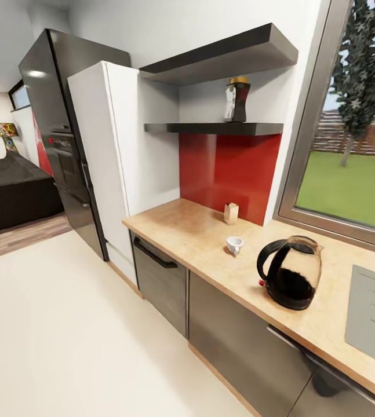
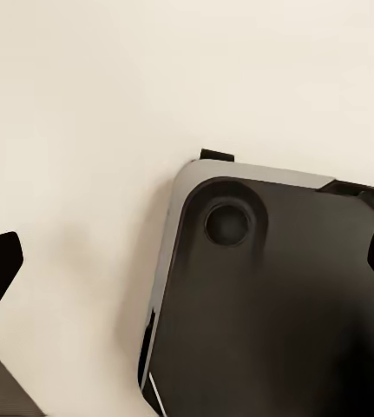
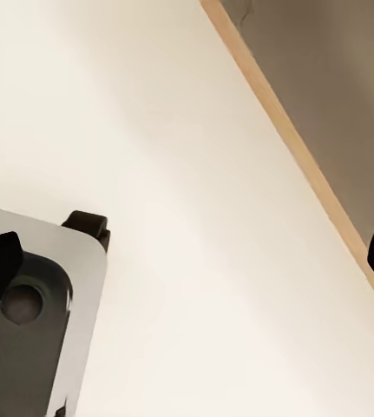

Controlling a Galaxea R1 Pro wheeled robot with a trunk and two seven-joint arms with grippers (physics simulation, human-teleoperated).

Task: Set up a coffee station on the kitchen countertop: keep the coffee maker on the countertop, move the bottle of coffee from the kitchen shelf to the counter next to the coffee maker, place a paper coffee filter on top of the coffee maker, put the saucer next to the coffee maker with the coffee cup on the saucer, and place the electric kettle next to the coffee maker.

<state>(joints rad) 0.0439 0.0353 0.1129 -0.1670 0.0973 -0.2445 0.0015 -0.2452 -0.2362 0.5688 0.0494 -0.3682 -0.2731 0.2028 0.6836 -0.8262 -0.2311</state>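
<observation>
1. I take the electric kettle [image 1: 291,280] as my landmark; it stands upright on the kitchen countertop [image 1: 193,231], handle toward the room.
2. The coffee cup [image 1: 235,244] sits on the worktop near the kettle, on its side away from the window [image 1: 349,179].
3. Beyond the cup, against the red backsplash [image 1: 228,171], stands a small tan thing I take for the paper coffee filter [image 1: 231,212].
4. High above that, the bottle of coffee [image 1: 237,99] rests on the kitchen shelf [image 1: 210,128].
5. The steel sink [image 1: 374,313] lies just beside the kettle, toward the window end.
6. My left claw [image 2: 187,261] and right claw [image 3: 187,261] each hang with dark fingertips spread wide, released, over pale floor [image 3: 195,217] and my own base [image 2: 273,295].
</observation>
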